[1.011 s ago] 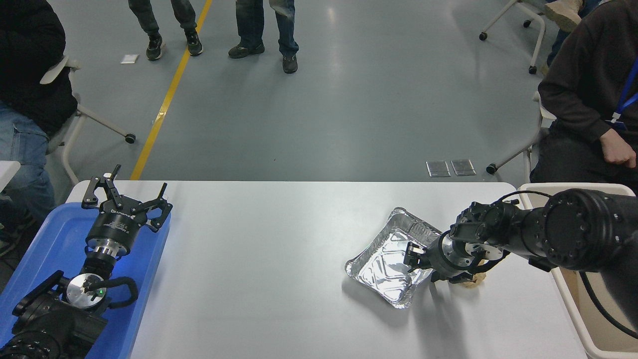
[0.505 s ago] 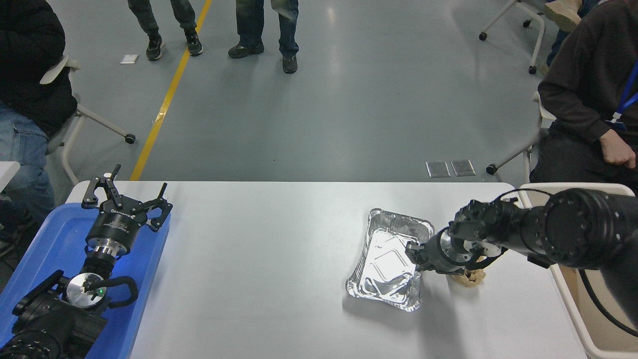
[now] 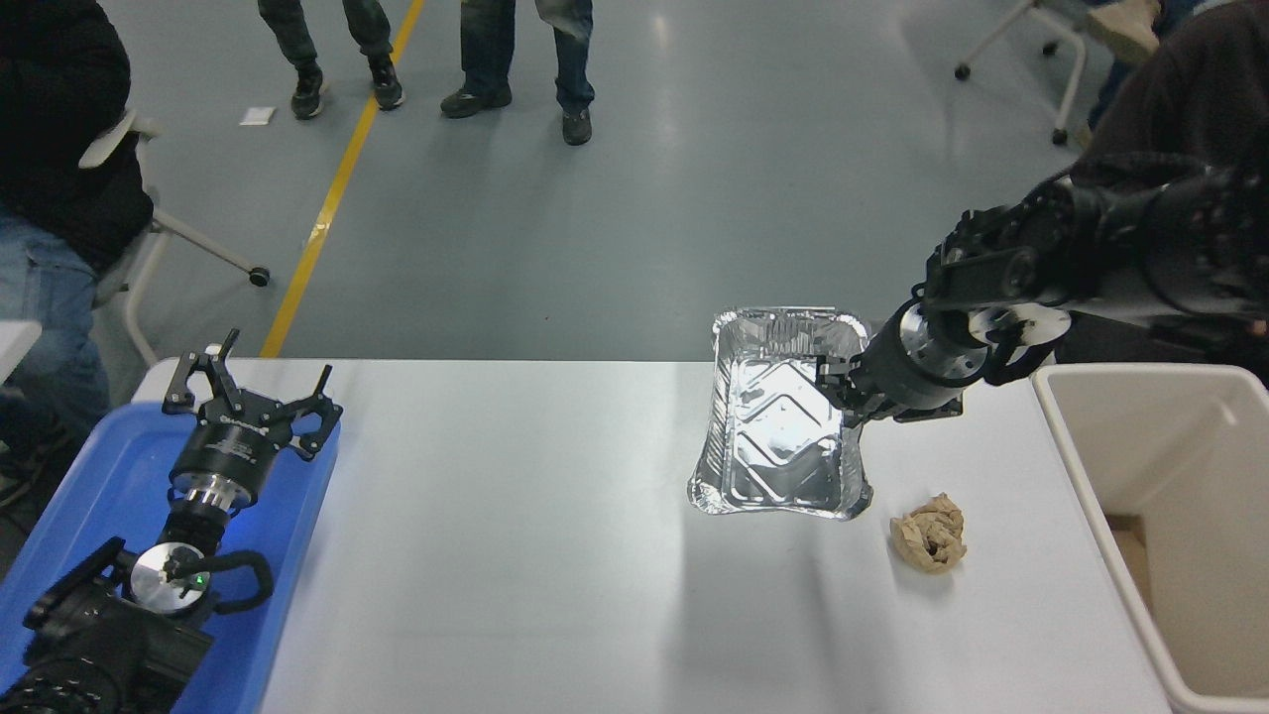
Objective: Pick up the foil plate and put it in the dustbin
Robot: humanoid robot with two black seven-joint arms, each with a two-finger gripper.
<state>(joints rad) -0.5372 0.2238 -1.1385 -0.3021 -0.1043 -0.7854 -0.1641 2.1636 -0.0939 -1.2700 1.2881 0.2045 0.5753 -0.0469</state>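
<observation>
The shiny silver foil plate (image 3: 778, 416) hangs in the air above the table, tilted with its embossed base facing me. My right gripper (image 3: 838, 385) is shut on the plate's right rim and holds it up. The beige dustbin (image 3: 1066, 436) stands at the table's right edge, right of the gripper and apart from the plate; its inside shows smooth walls. My left gripper (image 3: 248, 382) is parked open over the blue tray at the lower left.
A crumpled brown paper ball (image 3: 929, 533) lies on the white table (image 3: 496, 555) below the right gripper. A blue tray (image 3: 94, 496) sits at the left edge. People sit at both sides and stand on the floor beyond.
My right gripper has lifted the foil plate off the table and raised it, turning it upright. The paper ball, hidden under the arm before, now shows. The left arm has not moved.
</observation>
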